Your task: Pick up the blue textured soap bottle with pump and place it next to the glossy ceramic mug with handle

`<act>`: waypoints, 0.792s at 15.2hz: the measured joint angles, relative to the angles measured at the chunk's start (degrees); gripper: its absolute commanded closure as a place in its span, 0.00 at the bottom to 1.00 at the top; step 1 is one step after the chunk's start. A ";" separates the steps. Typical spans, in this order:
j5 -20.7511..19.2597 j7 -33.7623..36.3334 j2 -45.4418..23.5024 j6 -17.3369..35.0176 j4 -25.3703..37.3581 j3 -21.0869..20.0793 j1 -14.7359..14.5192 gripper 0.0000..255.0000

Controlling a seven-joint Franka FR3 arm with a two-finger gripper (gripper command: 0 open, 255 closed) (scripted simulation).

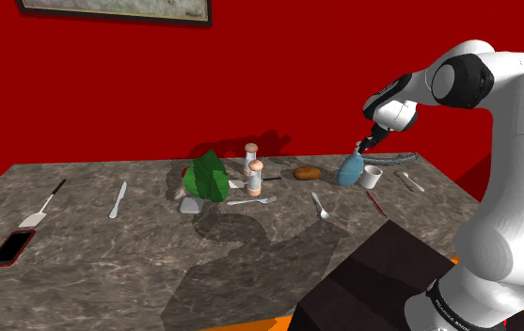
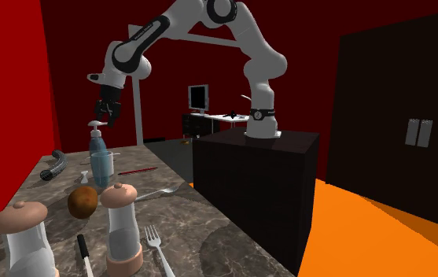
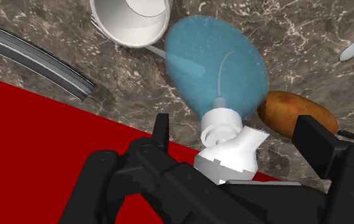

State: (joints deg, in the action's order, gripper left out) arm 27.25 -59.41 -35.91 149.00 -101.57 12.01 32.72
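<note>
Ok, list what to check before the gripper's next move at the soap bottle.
1. Gripper open: ok, fingers stand apart.
2. Soap bottle upright on the table: ok.
3. Bottle close beside the mug: ok.
4. Bottle and mug touching: cannot tell.
5. Fingers clear of the pump: ok, gaps both sides.

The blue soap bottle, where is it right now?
In the shoulder view the soap bottle stands far right on the table, just left of the white mug.
</note>
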 measured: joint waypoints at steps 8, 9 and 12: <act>-2.17 1.30 6.42 -3.30 -3.08 1.99 -1.11 0.00; -2.19 1.31 6.49 -3.35 -3.12 2.02 -1.12 0.00; -2.22 1.33 6.57 -3.38 -3.18 2.04 -1.14 0.00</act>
